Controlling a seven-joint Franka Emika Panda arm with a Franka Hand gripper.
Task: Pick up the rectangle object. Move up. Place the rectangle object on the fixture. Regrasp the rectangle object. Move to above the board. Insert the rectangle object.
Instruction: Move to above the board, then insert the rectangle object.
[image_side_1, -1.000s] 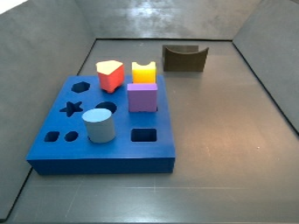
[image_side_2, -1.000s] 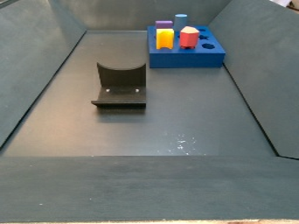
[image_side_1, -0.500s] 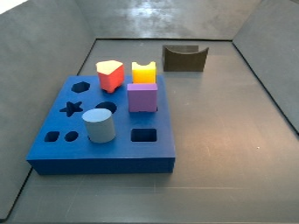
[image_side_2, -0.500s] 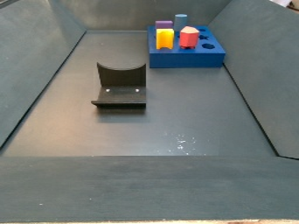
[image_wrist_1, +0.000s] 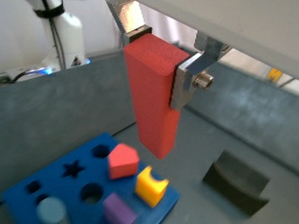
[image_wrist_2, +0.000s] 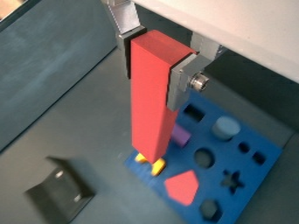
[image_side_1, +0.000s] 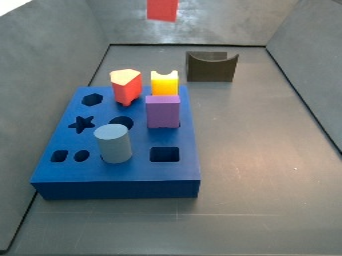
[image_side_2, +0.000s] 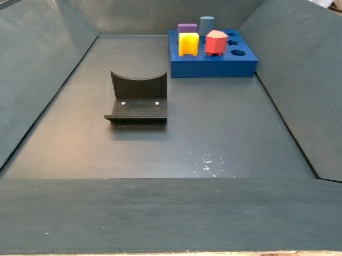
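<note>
In both wrist views my gripper (image_wrist_1: 160, 61) (image_wrist_2: 156, 68) is shut on the upper end of the rectangle object (image_wrist_1: 152, 96) (image_wrist_2: 152, 105), a long red bar hanging upright, high above the floor. Its lower end shows at the top edge of a side view as a red patch (image_side_1: 162, 9); the fingers are cut off there. The blue board (image_side_1: 118, 175) (image_side_2: 214, 66) (image_wrist_2: 251, 171) lies below, with an open square hole (image_side_1: 163, 155). The fixture (image_side_1: 211, 66) (image_side_2: 138, 97) (image_wrist_1: 239, 179) stands apart from the board with nothing on it.
Standing in the board are a red block with a pentagon top (image_side_1: 126, 86), a yellow block (image_side_1: 164, 82), a purple cube (image_side_1: 163, 111) and a grey-blue cylinder (image_side_1: 115, 143). Sloping grey walls (image_side_1: 47, 35) enclose the dark floor.
The red bar's lower end has come into a side view at its top edge, where nothing showed before. The board, its blocks and the fixture have not moved.
</note>
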